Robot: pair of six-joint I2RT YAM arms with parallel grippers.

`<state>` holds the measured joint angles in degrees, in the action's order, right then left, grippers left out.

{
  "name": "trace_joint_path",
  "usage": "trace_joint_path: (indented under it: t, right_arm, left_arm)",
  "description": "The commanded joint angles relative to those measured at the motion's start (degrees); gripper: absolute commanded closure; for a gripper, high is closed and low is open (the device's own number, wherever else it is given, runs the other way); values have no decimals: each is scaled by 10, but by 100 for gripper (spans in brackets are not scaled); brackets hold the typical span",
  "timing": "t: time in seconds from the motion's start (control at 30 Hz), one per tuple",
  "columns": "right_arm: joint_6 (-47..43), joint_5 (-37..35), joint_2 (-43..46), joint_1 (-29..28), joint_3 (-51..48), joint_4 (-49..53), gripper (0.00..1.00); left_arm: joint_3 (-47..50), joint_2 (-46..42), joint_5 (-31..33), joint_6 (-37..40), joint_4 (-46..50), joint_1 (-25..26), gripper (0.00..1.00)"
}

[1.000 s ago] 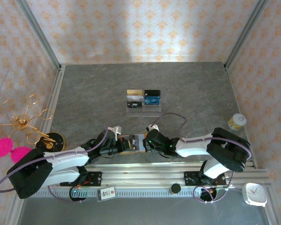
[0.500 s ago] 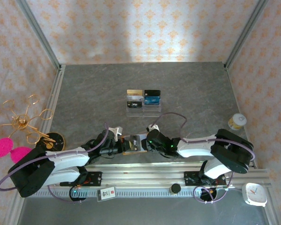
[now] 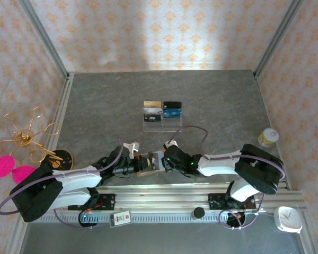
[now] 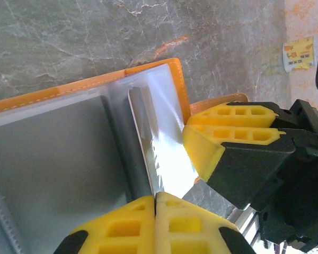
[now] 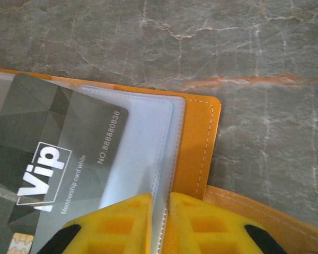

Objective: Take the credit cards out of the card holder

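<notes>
At the table's point(image 3: 228, 95) near edge, the card holder point(image 3: 150, 161) lies open, with the left gripper point(image 4: 155, 200) shut just above it and the right gripper point(image 5: 159, 200) pinching a clear sleeve. One black card point(image 5: 63, 153) is still inside. Other credit cards point(image 3: 162, 109) occupy the stand point(image 3: 162, 125).

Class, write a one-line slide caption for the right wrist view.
Right hand pinches a clear sleeve of the orange card holder beside a grey VIP card.

The card holder point(image 3: 150, 162) lay open before me, the left gripper point(image 3: 134, 164) at its left side and the right gripper point(image 3: 164, 161) at its right, with a card point(image 5: 58, 159) in one of its sleeves. Behind the card holder I saw a display stand point(image 3: 162, 124) carrying more cards point(image 3: 171, 109), and well to the right of it a tub point(image 3: 268, 137).
</notes>
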<state>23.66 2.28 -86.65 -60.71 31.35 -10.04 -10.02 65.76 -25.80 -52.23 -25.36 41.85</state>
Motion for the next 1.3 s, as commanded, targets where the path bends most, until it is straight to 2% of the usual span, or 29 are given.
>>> trace_joint_path:
  t: [0.0, 0.17, 0.37, 0.43, 0.6, 0.87, 1.27]
  right_arm:
    - [-14, 41, -29, -6, 1, 15, 84]
    - [-11, 47, -37, -6, -1, 13, 85]
    - [-11, 59, -37, -6, -3, 6, 85]
    - [-12, 70, -42, -6, -4, 0, 85]
    - [-6, 51, -43, -7, -3, 9, 86]
    - [7, 20, -34, -7, -2, 28, 86]
    - [10, 31, -27, -7, -3, 24, 86]
  left_arm:
    - [-4, 13, -16, 0, -35, -3, 97]
    - [-4, 26, -17, -7, -51, -4, 77]
    - [-5, 31, -14, -11, -63, -3, 71]
    - [-8, 36, -16, -15, -73, -3, 71]
    - [-14, 24, -11, -13, -52, -3, 80]
    - [0, 2, 1, -11, -25, -5, 80]
    - [1, 14, -4, -8, -36, -11, 87]
